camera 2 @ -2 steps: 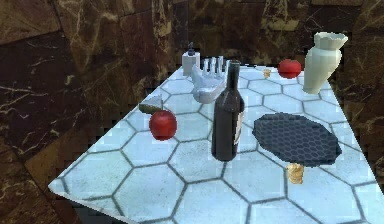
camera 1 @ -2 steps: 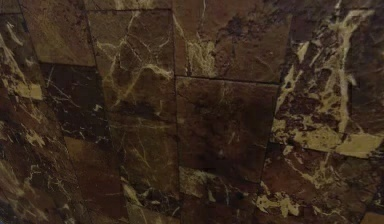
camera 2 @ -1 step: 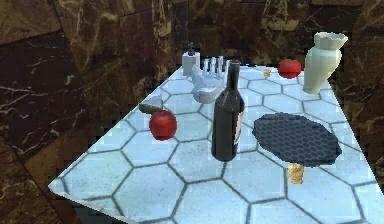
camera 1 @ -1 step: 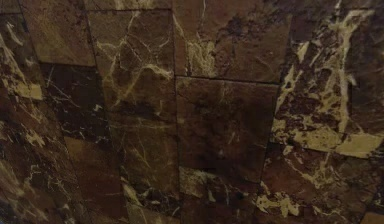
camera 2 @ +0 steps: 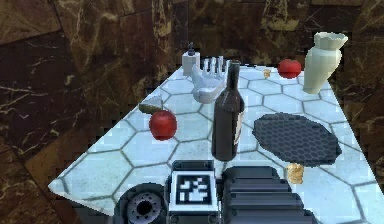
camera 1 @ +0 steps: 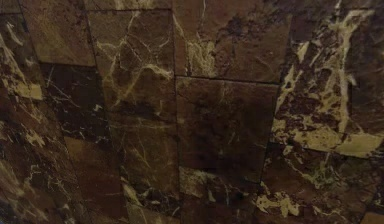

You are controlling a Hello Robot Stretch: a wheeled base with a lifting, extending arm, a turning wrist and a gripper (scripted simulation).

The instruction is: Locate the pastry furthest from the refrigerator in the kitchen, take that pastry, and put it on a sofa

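tiled table | dark bottle | red apple | pale vase — far corner | black mat

No readable text or numbers (only a patterned marker square)

A tall dark bottle stands in the middle of the counter, a red apple near its left side. The counter's near left corner is free room

A small tan lump, maybe a pastry, lies just beside the near edge of the dark round mat. A second small tan bit lies well beyond the mat's far edge.
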